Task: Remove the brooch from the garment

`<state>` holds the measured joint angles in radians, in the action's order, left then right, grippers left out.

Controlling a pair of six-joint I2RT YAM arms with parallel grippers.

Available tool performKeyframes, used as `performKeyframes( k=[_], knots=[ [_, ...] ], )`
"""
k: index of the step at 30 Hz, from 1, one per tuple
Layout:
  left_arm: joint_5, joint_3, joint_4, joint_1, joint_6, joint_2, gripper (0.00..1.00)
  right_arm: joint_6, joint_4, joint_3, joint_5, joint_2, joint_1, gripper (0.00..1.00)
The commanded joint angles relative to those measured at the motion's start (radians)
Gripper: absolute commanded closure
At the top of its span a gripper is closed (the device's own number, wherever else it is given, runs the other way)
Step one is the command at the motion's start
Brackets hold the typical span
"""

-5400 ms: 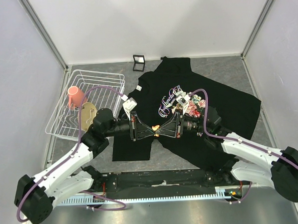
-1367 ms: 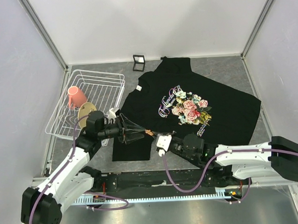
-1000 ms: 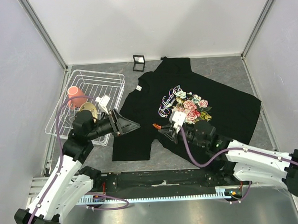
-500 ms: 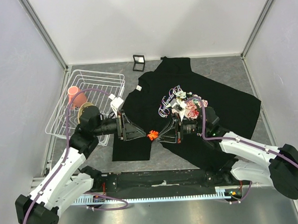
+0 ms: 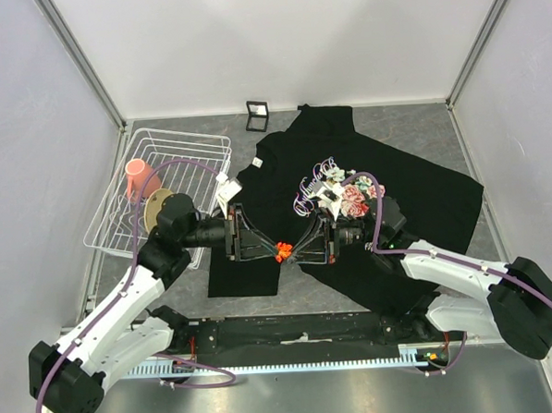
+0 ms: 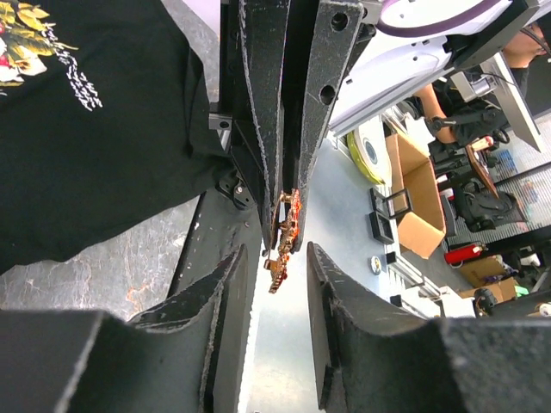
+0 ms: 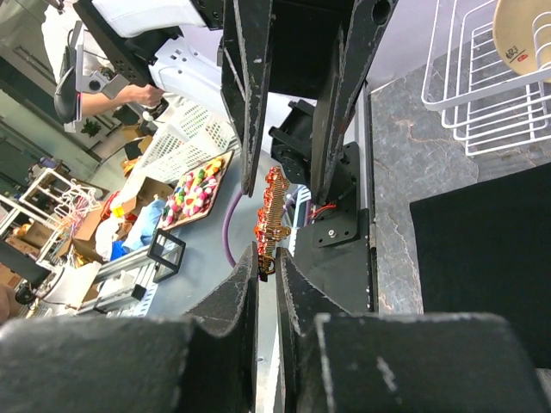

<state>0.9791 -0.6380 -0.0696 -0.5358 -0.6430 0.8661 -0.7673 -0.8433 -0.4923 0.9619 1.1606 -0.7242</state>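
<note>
We see the right tool clamped on the red-orange maple-leaf brooch, holding it in the air over the lower left part of the black T-shirt, just below centre in the top view. The left tool faces it tip to tip, with its fingers apart, one on each side of the brooch. The shirt lies spread on the worktop.

Top view: brooch too small to resolve its shape; right arm covers the garment toward 5 o'clock. Right wrist view: brooch edge-on, lower tip hidden between the right fingers.
</note>
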Motion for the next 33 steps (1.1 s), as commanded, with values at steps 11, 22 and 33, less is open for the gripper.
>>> performKeyframes(
  k=[11,22,33],
  knots=[
    [-0.003,-0.038,-0.113,-0.049,-0.046,0.037,0.78,-0.03,-0.092,-0.02,0.021,0.001,0.0,1.0],
    [-0.108,-0.028,-0.082,-0.047,-0.03,-0.039,0.98,-0.064,0.067,0.009,-0.213,-0.097,0.0,0.5],
    [-0.138,-0.029,-0.073,-0.047,-0.043,-0.038,0.98,-0.145,-0.026,0.047,-0.266,-0.119,-0.003,0.48]
  ],
)
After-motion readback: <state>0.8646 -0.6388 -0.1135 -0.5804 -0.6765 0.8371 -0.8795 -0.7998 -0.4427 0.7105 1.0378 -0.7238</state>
